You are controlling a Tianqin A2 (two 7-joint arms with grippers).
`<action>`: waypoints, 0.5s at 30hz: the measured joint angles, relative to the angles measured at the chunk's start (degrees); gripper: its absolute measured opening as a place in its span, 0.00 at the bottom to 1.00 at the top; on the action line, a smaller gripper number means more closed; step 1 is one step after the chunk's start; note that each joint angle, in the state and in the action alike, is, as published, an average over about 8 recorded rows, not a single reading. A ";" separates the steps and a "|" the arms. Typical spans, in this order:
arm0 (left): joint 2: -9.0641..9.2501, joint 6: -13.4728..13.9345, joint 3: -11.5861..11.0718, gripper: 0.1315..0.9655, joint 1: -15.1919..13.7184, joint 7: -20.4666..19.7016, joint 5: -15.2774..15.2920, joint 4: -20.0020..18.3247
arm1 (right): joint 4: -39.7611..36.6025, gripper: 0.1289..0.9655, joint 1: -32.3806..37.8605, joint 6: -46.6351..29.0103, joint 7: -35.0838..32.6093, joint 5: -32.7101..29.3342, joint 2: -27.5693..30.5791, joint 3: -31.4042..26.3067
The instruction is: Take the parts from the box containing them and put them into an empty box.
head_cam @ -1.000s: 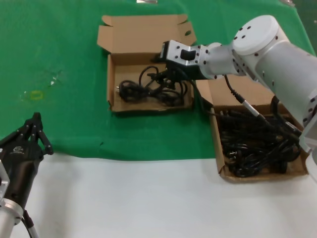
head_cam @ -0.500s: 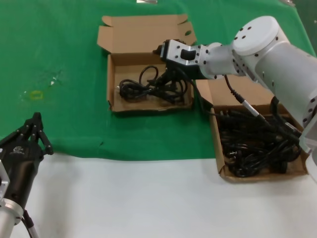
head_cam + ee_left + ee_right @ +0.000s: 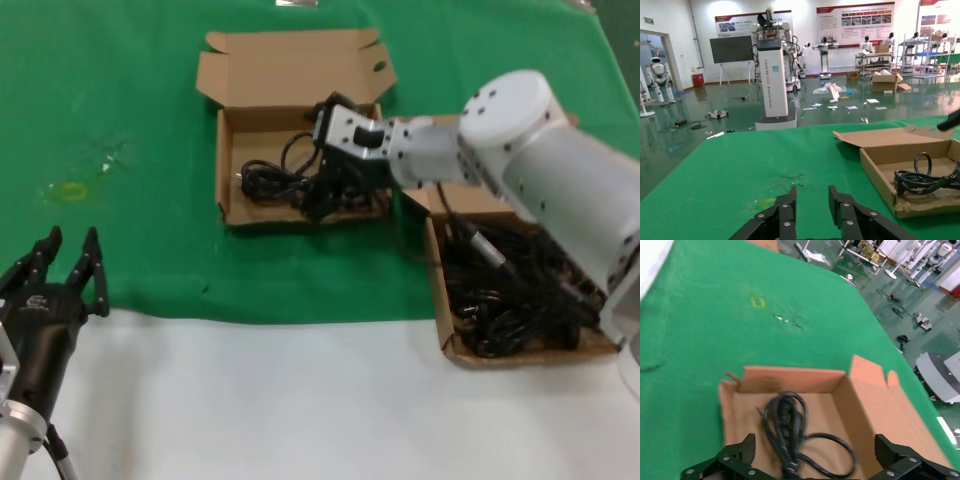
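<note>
The right gripper [image 3: 322, 190] hangs with jaws spread wide over the shallow brown cardboard box with the short wide lid [image 3: 232, 150], above the coiled black cable [image 3: 787, 432] lying inside. Right of that box sits the larger brown cardboard box [image 3: 437, 290], heaped with black cables [image 3: 510, 290]. The left gripper [image 3: 65, 262], its printed logo unreadable, waits well left of it, jaws released.

Right gripper [image 3: 322, 190] spread wide, left gripper [image 3: 68, 262] parted, parked

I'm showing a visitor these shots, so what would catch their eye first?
Probably the big white right arm, reaching across the green mat with its open right tool over the far box of black cables. Next, the nearer box heaped with black cables, on the right. The left tool waits, open, at the near left.
</note>
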 joint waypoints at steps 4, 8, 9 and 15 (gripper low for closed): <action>0.00 0.00 0.00 0.19 0.00 0.00 0.00 0.00 | 3.86 0.80 -3.65 1.54 1.23 -0.68 0.79 3.02; 0.00 0.00 0.00 0.28 0.00 0.00 -0.01 0.00 | 8.20 0.89 -7.75 3.28 2.60 -1.45 1.67 6.41; 0.00 0.00 0.00 0.30 0.00 0.00 -0.01 0.00 | 9.28 0.90 -8.78 3.72 2.94 -1.64 1.90 7.25; 0.00 0.00 0.00 0.37 0.00 0.00 0.00 0.00 | 15.98 0.98 -15.13 6.40 5.05 -2.83 3.26 12.50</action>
